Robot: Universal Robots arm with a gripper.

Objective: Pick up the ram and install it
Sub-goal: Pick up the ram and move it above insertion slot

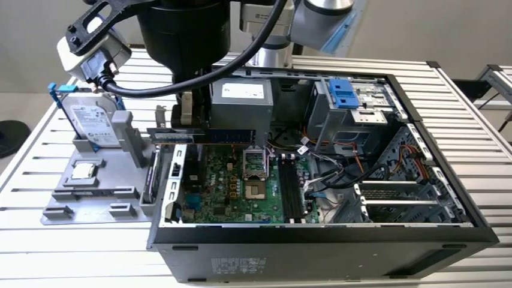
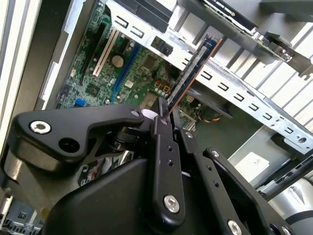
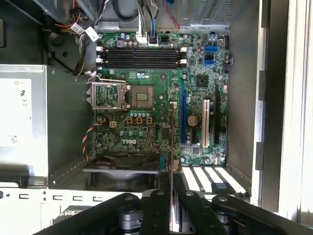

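The ram [image 1: 214, 135] is a long dark blue-green stick held level over the back edge of the open computer case [image 1: 320, 237]. My gripper [image 1: 187, 125] is shut on it from above, near the middle of its length. In the second wrist view the ram [image 2: 195, 68] juts out from between the black fingers [image 2: 162, 128]. Seen edge-on in the first wrist view, the ram [image 3: 171, 147] is a thin line rising from the gripper [image 3: 171, 196], above the motherboard [image 3: 146, 132]. The black memory slots [image 3: 142, 56] [image 1: 289, 192] lie well apart from the stick.
A grey fixture [image 1: 96, 192] at the exterior view's left holds a silver hard drive [image 1: 92, 123] with blue rails and a small chip [image 1: 83, 172]. Inside the case are a grey power supply [image 1: 240, 99], an open processor socket [image 1: 254, 165], loose cables [image 1: 336, 174] and a blue drive cage [image 1: 346, 96].
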